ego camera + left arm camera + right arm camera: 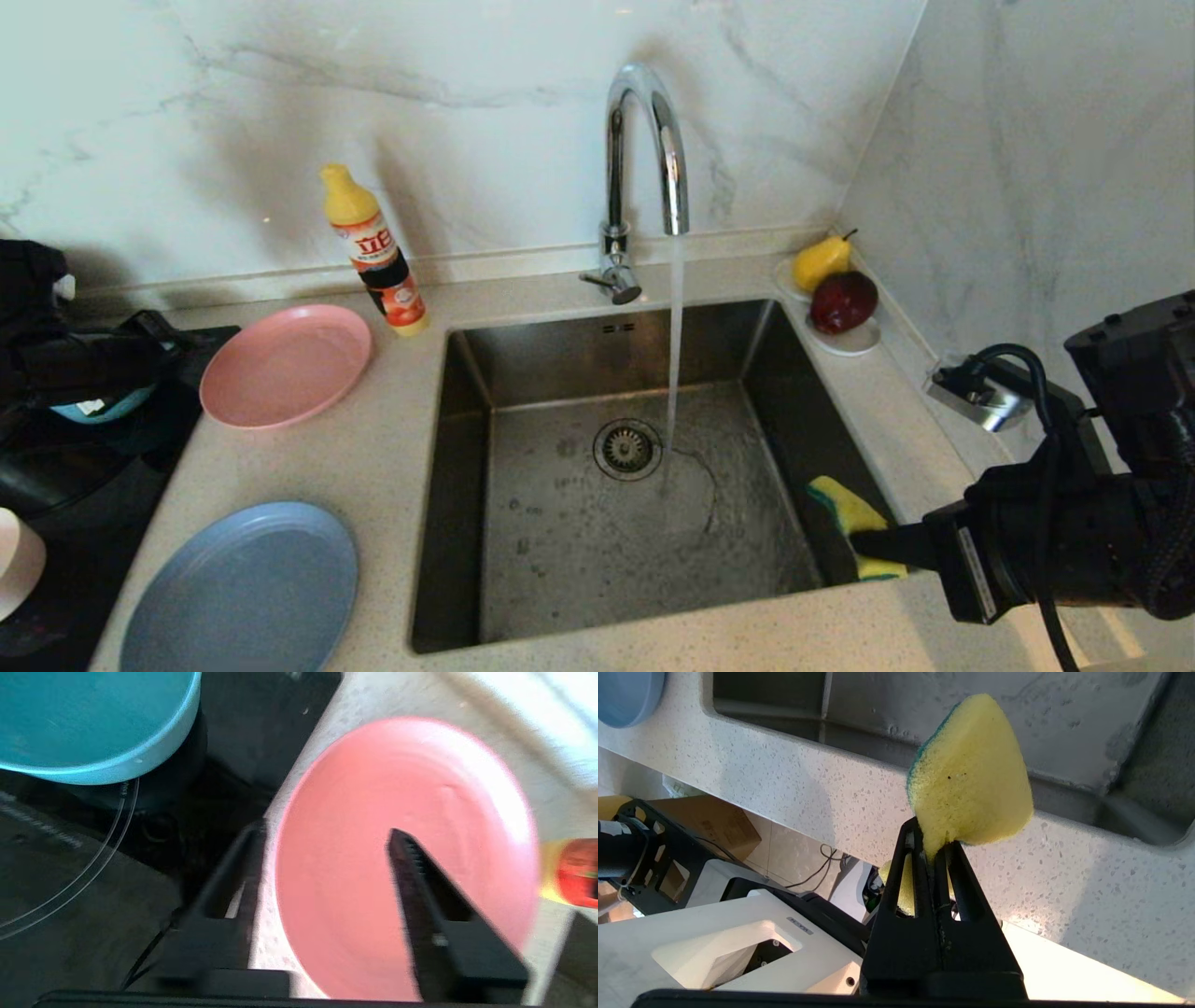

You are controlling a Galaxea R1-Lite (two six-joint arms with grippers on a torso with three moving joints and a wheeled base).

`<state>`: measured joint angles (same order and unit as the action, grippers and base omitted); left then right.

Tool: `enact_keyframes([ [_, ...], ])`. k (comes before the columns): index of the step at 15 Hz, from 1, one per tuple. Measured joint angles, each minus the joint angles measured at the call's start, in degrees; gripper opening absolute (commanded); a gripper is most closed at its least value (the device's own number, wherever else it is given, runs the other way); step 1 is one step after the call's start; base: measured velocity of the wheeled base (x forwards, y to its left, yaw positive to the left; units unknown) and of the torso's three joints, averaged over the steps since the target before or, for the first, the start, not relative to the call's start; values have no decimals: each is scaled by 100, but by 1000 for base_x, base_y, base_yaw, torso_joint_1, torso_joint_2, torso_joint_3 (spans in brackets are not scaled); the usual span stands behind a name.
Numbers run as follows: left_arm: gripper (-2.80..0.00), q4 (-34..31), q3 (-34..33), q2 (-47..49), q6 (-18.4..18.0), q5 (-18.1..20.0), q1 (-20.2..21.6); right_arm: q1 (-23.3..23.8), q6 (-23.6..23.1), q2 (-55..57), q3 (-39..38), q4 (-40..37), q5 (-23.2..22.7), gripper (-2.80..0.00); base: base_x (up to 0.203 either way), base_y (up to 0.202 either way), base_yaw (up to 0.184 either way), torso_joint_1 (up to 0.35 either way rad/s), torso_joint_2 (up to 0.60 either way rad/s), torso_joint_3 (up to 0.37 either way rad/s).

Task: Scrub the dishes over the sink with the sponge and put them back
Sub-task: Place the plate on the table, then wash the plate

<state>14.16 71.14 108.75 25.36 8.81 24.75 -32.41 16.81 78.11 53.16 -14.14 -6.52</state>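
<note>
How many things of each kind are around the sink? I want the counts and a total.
Plates: 3, pink plate, blue plate, small white plate
Bowls: 2, teal bowl, pale bowl
Sponge: 1
Soap bottle: 1
Fruits: 2, pear, apple
Total: 9

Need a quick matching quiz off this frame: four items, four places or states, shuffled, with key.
1. sponge
2. salmon-pink plate
3. grey-blue plate
4. tap

A. on the counter beside the detergent bottle
B. running water into the sink
C. pinched in the right tool
D. on the counter's near left part

Pairs: 1-C, 2-A, 3-D, 4-B
</note>
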Motion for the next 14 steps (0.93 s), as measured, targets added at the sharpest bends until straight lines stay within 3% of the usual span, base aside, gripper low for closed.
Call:
enact_keyframes([
  [1,0,-102,-45,-164,-6,-6,-2,0,0,-15,-19,0,-1,-280,0,0,0,0,0,0],
  [2,-280,-280,-124,-358,-19,-9,-6,1,0,-40,-27,-2,0,-280,0,0,0,0,0,0],
  [6,-280,-1000,-988,-1468,-224,30,-20,-5,-16,-201,-87,-34,7,-280,0,0,0,0,0,0],
  [10,-280,-2706,-1462,-2379,-1168,-5,-63,1,-13,-274,-113,-40,16,-280,0,0,0,0,0,0],
  [13,-280,-3135,-1640,-2590,-1546,-17,-48,43,-4,-236,-255,-11,19,-280,0,0,0,0,0,0],
  [14,0,-3122,-1766,-2576,-1577,-16,-44,52,-4,-230,-303,-10,22,-280,0,0,0,0,0,0],
])
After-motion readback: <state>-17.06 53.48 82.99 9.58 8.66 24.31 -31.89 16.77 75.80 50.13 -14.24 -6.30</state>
